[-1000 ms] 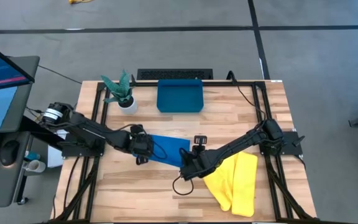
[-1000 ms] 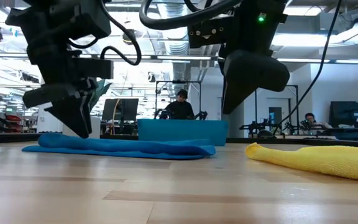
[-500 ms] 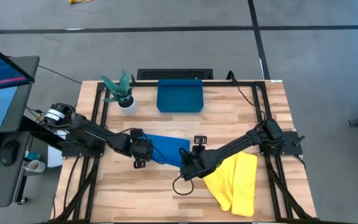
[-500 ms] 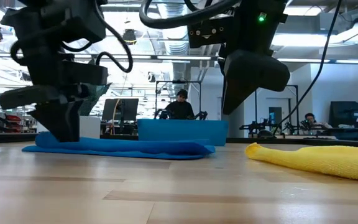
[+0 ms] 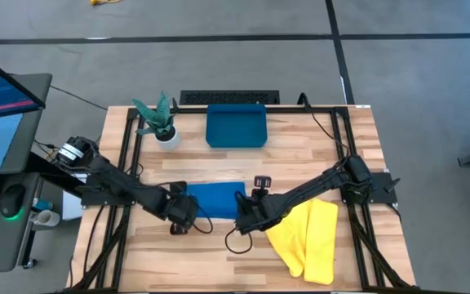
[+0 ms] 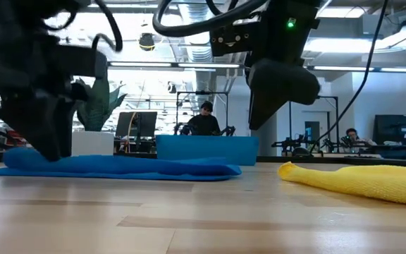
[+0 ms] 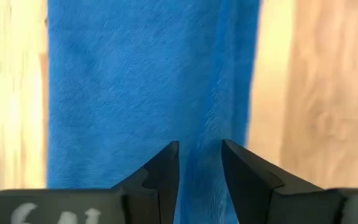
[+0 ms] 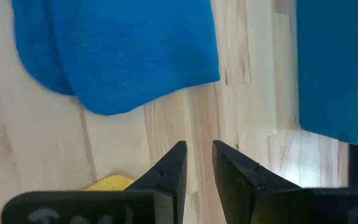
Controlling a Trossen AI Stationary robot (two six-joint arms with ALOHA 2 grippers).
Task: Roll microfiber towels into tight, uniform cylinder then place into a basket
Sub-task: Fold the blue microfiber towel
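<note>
A: Item, blue towel [image 5: 216, 197]: flat on the table, mid-front, unrolled. Basket [image 5: 236, 126] at the back, nothing seen in it. Step?
B: Start of rolling. Left gripper [image 7: 199, 163] low at the towel's left end, jaws a narrow gap, cloth seemingly between them. Next: nip that edge, turn it over tightly.
A: Right gripper [image 8: 197, 163]?
B: Raised by the right end, jaws slightly apart, holding nothing. Yellow towel [image 5: 308, 237] lies nearby. Left fingertip contact hidden
</note>
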